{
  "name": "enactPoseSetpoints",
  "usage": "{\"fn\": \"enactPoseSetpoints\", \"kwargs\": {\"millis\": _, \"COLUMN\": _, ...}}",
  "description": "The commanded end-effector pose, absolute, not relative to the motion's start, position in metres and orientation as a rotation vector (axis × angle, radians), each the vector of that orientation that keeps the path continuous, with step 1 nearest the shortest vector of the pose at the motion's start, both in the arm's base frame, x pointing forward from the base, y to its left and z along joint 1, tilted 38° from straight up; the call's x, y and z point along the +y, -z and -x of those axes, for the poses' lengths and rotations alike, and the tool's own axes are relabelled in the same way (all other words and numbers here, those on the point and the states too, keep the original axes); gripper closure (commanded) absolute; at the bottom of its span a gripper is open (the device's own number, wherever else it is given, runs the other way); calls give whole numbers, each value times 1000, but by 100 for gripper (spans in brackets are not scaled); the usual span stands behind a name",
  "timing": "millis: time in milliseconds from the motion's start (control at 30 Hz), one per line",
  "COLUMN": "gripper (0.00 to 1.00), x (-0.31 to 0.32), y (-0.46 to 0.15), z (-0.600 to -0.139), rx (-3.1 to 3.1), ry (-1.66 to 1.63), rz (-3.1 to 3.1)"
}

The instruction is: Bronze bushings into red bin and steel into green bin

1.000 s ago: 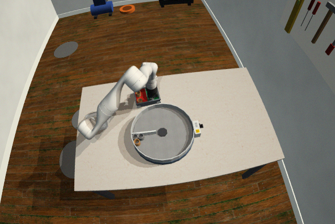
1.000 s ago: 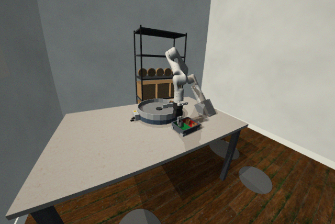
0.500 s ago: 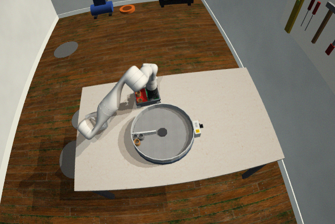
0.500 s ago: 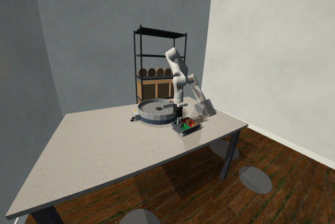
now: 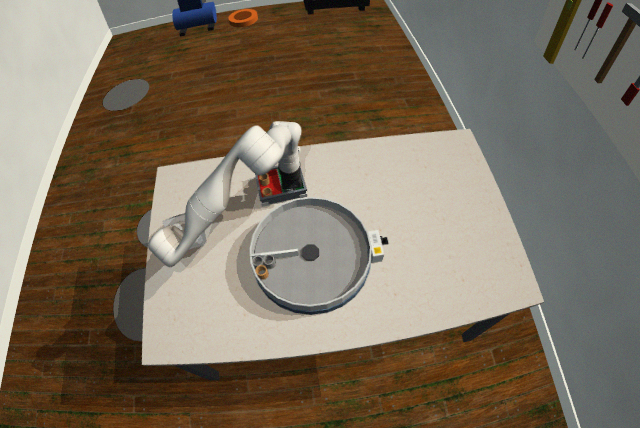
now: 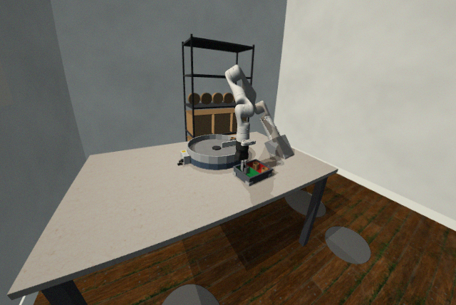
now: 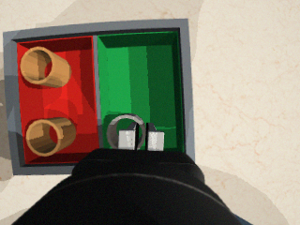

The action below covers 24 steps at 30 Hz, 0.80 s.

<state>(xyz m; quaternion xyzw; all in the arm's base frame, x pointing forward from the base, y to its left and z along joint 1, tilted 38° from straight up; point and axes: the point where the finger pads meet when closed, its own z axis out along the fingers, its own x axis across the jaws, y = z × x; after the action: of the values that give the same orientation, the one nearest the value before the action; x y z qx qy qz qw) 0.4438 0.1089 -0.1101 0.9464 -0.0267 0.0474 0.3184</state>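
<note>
My gripper (image 7: pixel 142 132) is low over the green bin (image 7: pixel 117 61) (image 6: pixel 253 173), shut on the wall of a steel bushing (image 7: pixel 111 132) (image 6: pixel 245 169), one finger inside its ring and one outside. Whether the bushing touches the bin floor is unclear. The red bin (image 7: pixel 84 61) beside it holds two bronze bushings, one (image 7: pixel 61 70) at the far left in the wrist view and one (image 7: pixel 66 131) nearer. On the turntable (image 5: pixel 320 278) (image 6: pixel 206 145), two steel bushings (image 5: pixel 257 261) (image 5: pixel 269 260) and a bronze bushing (image 5: pixel 260 269) sit close together. In the top view, the arm hides most of the green bin.
A straight guide bar (image 5: pixel 281 253) reaches from the turntable's rim toward its hub (image 5: pixel 309 252), beside the bushings. A raised rim surrounds the turntable. A divider (image 7: pixel 97 94) separates the two bins. A small white box (image 5: pixel 376 246) is at the turntable's right side.
</note>
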Motion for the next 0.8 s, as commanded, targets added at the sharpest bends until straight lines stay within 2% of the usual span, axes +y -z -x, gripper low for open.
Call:
{"fn": "enactPoseSetpoints", "kwargs": {"millis": 0, "gripper": 100, "x": 110, "y": 110, "z": -445, "rx": -70, "ry": -130, "rz": -2491}}
{"fn": "enactPoseSetpoints", "kwargs": {"millis": 533, "gripper": 100, "x": 109, "y": 111, "z": -446, "rx": -72, "ry": -135, "rz": -2491}}
{"fn": "enactPoseSetpoints", "kwargs": {"millis": 567, "gripper": 53, "x": 110, "y": 110, "z": -444, "rx": -69, "ry": -127, "rz": -2491}}
{"fn": "enactPoseSetpoints", "kwargs": {"millis": 767, "gripper": 53, "x": 110, "y": 110, "z": -444, "rx": -69, "ry": -127, "rz": -2491}}
